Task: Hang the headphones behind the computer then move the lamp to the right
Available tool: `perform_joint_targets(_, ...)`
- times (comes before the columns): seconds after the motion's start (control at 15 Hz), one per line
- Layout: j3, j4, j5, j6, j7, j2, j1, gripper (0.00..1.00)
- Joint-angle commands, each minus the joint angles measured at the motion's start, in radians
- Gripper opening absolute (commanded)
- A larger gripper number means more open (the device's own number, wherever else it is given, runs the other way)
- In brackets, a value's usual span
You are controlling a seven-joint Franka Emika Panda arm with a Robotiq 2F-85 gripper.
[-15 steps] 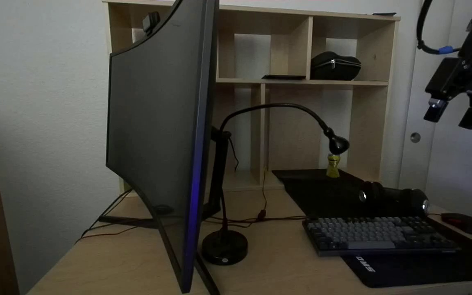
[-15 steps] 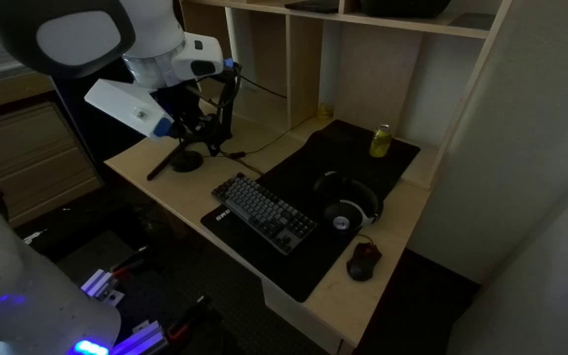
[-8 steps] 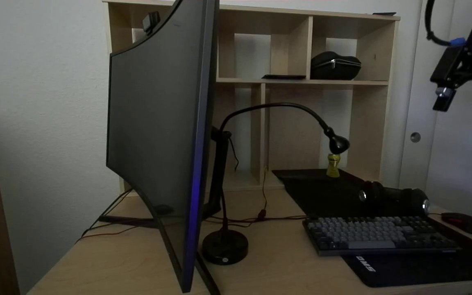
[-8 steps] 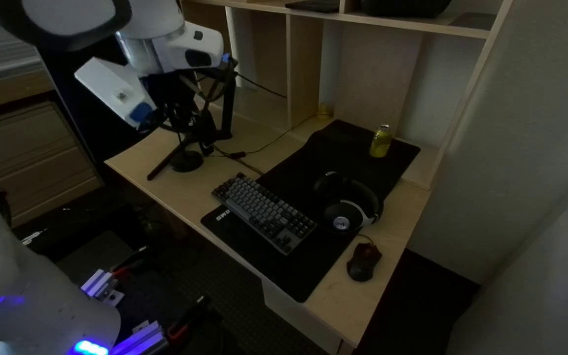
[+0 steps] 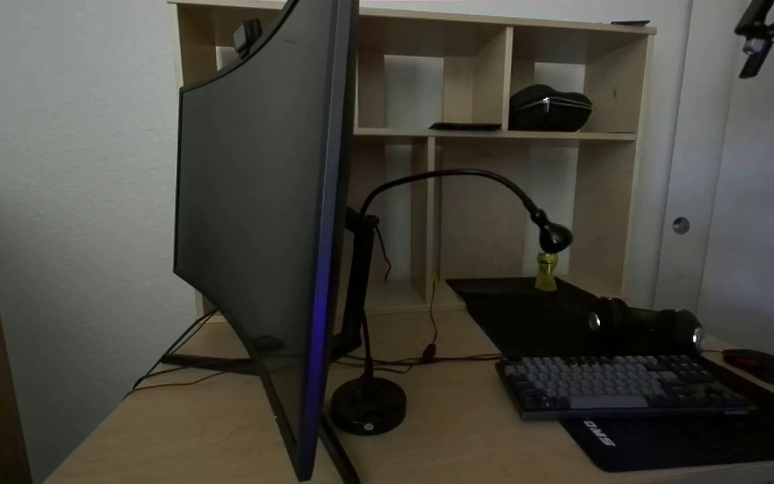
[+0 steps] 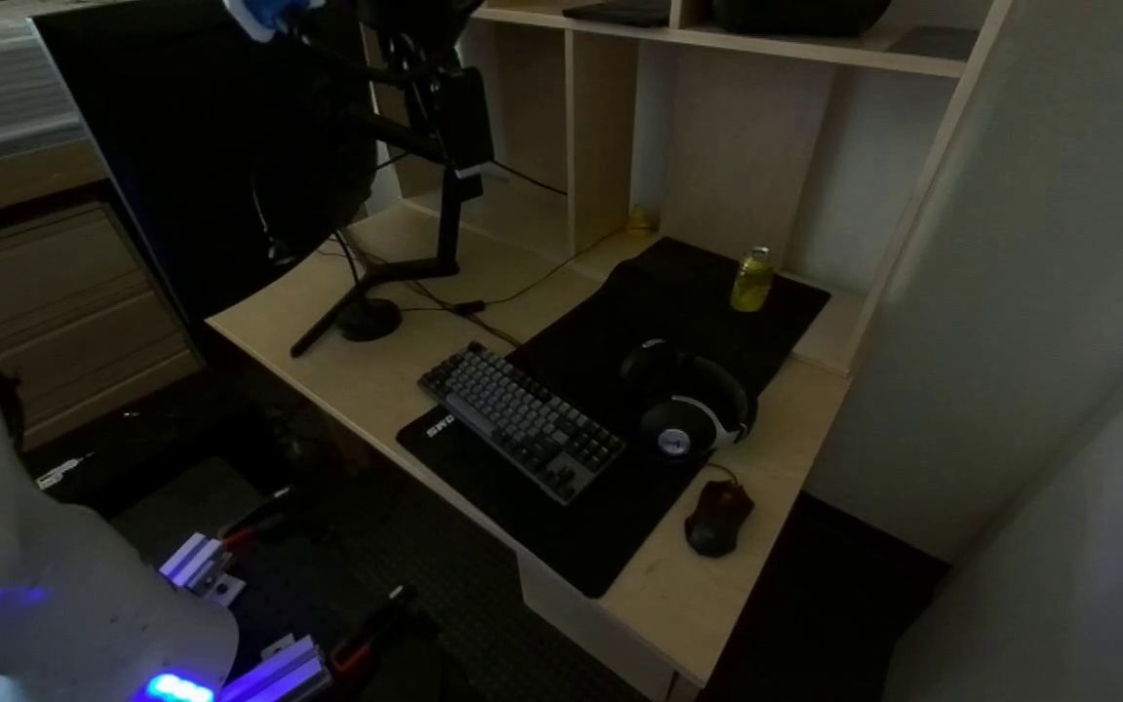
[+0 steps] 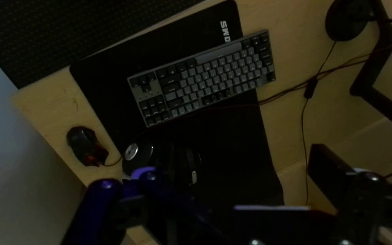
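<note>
The black headphones (image 5: pixel 677 331) lie on the dark desk mat in both exterior views, with a silver-badged ear cup (image 6: pixel 676 426) showing. In the wrist view the headphones (image 7: pixel 141 158) are partly covered by my left finger. A large curved monitor, the computer (image 5: pixel 259 188), stands on its slim stand at the desk's far end from the mouse. Beside that stand rests the lamp's round base (image 5: pixel 368 405); its gooseneck (image 5: pixel 454 173) arches over toward the mat. High above the desk, my gripper (image 7: pixel 238 166) holds its jaws wide apart with nothing between them, partly cut off in an exterior view.
A keyboard (image 6: pixel 522 419) sits on the mat (image 6: pixel 610 546), with a mouse (image 6: pixel 719 519) near the desk's edge. A yellow can (image 6: pixel 753 280) stands at the back of the mat. Cables (image 7: pixel 284 92) cross the desk. The wooden shelf (image 5: pixel 508 134) holds a black case (image 5: pixel 549 109).
The arm has risen: my gripper moves up and rightward, partly out of frame in an exterior view, and the white hand leaves the top edge elsewhere. Headphones, lamp and monitor stay put.
</note>
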Motion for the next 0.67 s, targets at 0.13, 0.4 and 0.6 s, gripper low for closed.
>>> perform_joint_targets(0.13,0.05,0.041,0.005,0.061,0.125,0.159,-0.055,1.0)
perform_joint_targets(0.4,-0.008,0.122,0.022,0.222,0.276,0.385,-0.039,1.0)
perform_joint_targets(0.6,-0.002,0.265,0.072,0.187,0.383,0.554,-0.073,1.0)
